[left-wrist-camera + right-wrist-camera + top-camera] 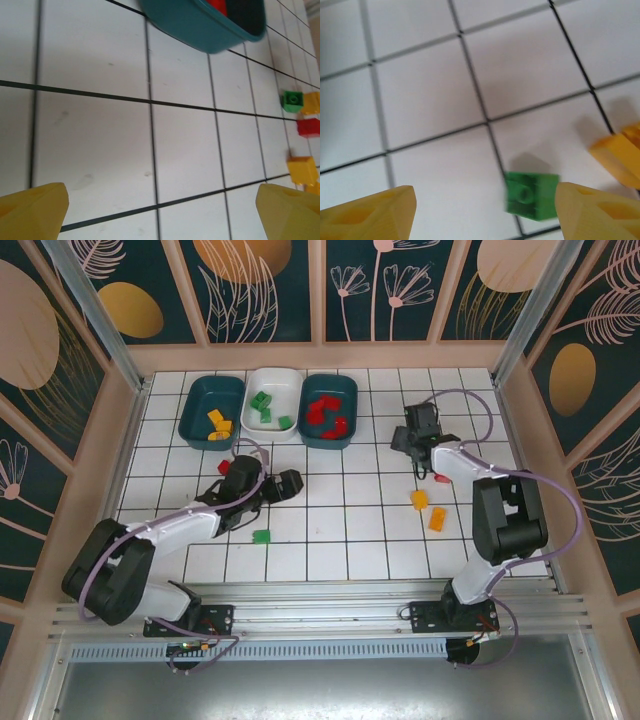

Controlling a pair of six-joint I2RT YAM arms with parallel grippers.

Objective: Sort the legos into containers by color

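Two teal tubs (190, 412), one white tub (272, 371) are sitting on the counter (330, 540) — left gripper (162, 194), right gripper (485, 192) fingers gaping wide, empty — one green lego (531, 195) lying under right.

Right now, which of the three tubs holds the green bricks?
The white tub, the middle one. The left teal tub holds yellow bricks, the right teal tub red ones.

The table top (330, 540) is of white tiles, smooth and a little glossy, with dark matt joints between them. The right teal tub (200, 25) is smooth plastic with a soft shine, and the green lego (531, 196) is glossy plastic too. The fingers (35, 210) of the left gripper (160, 200) look like matt yellow plastic. The rails (330, 612) at the near edge are bare brushed metal.
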